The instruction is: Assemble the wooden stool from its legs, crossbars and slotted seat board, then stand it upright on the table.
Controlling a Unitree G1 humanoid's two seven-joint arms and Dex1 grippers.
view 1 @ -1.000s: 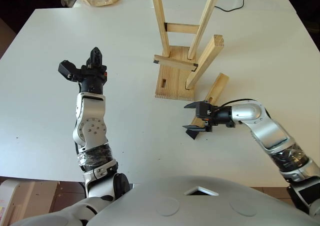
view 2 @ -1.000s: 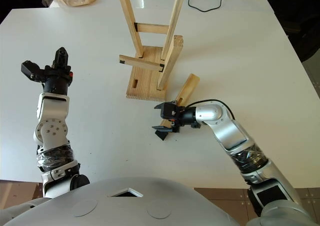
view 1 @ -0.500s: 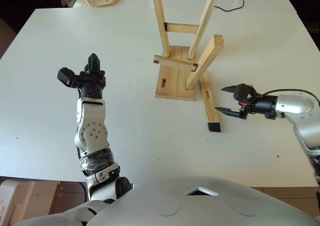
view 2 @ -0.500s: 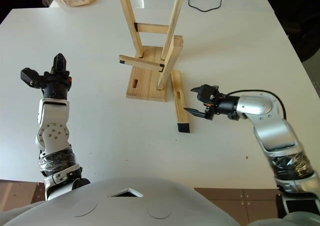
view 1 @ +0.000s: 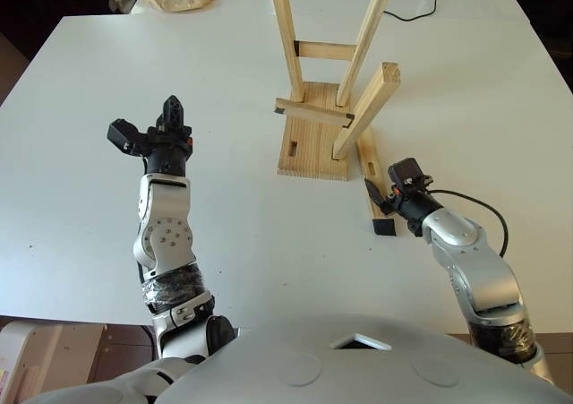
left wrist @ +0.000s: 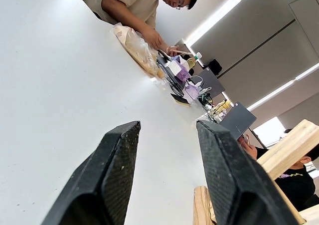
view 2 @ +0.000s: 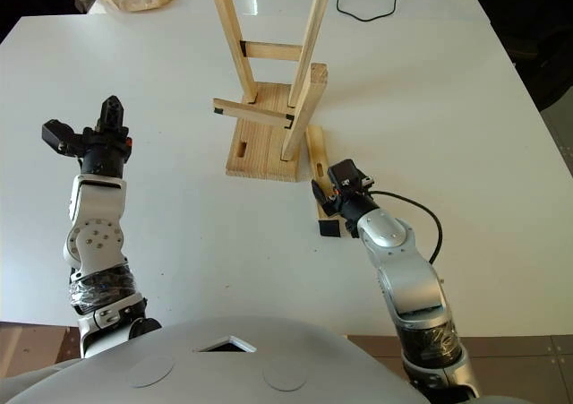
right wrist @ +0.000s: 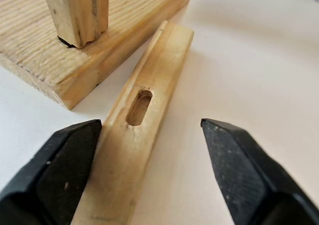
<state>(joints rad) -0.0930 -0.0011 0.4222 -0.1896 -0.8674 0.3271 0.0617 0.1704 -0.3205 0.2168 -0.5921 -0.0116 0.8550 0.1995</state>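
Part-built stool (view 1: 327,90) upside down on the white tabletop (view 1: 81,81), one leg loose beside it.
Left gripper (view 1: 145,128) raised above the tabletop at 9 o'clock from the stool, well apart, jaws apart and holding nothing. Seat board (view 1: 304,149) lies flat, three legs (view 1: 288,41) standing up from it, the far two joined by a crossbar. Loose leg (view 1: 367,164) lies flat at 4 o'clock from the board, just beside its edge, slot facing up. Right gripper (right wrist: 149,124) low over that leg's near end, jaws apart with the leg between them, not clamped.
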